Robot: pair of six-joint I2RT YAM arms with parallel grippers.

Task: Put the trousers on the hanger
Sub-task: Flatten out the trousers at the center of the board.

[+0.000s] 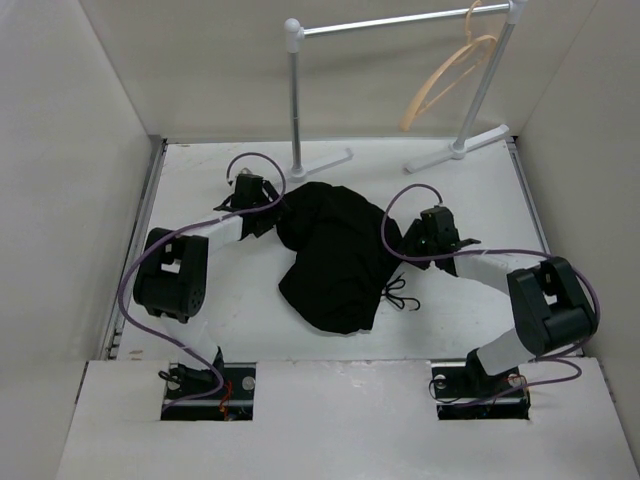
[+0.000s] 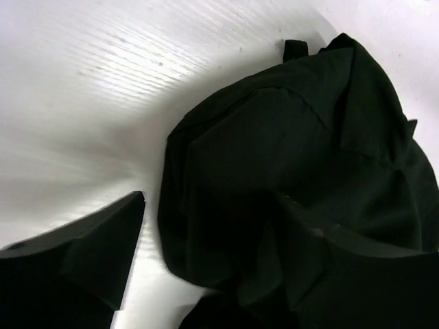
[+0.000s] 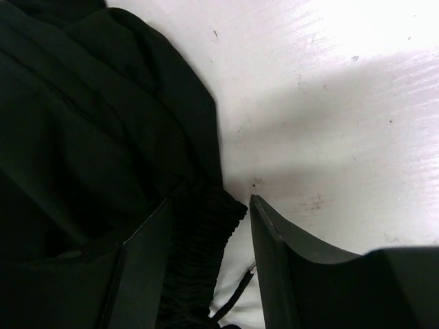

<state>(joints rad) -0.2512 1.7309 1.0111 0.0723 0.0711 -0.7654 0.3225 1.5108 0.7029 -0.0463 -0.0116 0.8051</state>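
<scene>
One pair of trousers (image 1: 335, 255) is shown, lying as a crumpled black heap at the middle of the bench (image 1: 480, 195). One thin drawstring (image 1: 398, 295) trails from its near right edge onto the white surface.

Two grippers are set against the heap, one on each side. The left gripper (image 1: 272, 212) is placed at the far left edge of the fabric. In the left wrist view its jaws are seen apart, with a bunched fold of the trousers (image 2: 295, 157) lying between and ahead of them. One finger (image 2: 96, 247) rests over bare bench, and the other is hard to separate from the dark cloth.

The right gripper (image 1: 406, 240) is placed at the right edge of the heap. In the right wrist view its jaws are likewise apart, with the gathered waistband (image 3: 202, 240) lying between the two fingers (image 3: 274, 260), not pinched.

One tan wooden hanger (image 1: 450, 80) is hung by its hook from one white-and-grey rail stand (image 1: 296, 100) at the far side of the bench, well apart from the trousers.
</scene>
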